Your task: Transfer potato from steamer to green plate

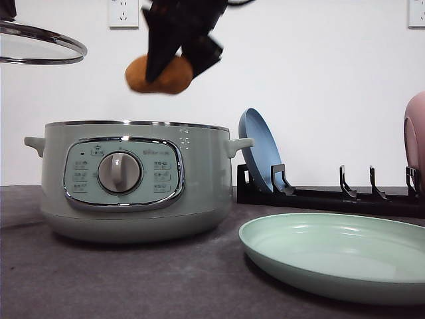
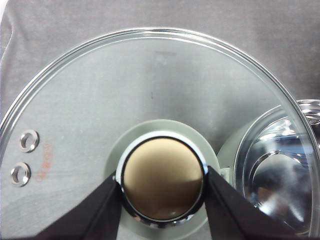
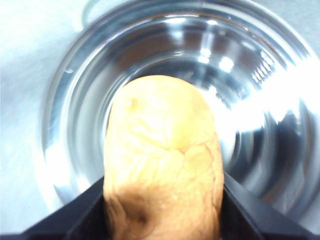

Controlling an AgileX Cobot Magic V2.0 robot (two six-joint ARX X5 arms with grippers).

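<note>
The right gripper (image 1: 174, 61) pinches the potato (image 1: 159, 74) above the steamer (image 1: 133, 179); the left gripper (image 2: 162, 192) clamps the glass lid's (image 2: 150, 100) knob (image 2: 162, 179).

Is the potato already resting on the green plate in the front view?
No. The potato hangs clamped in the right gripper above the steamer, while the green plate lies bare.

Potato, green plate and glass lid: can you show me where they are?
potato (image 1: 166, 75), front view, its orange-brown skin between the right gripper's (image 1: 174, 58) fingers.
green plate (image 1: 312, 247), front view, its bare inside.
glass lid (image 2: 150, 85), left wrist view, its clear glass.
</note>
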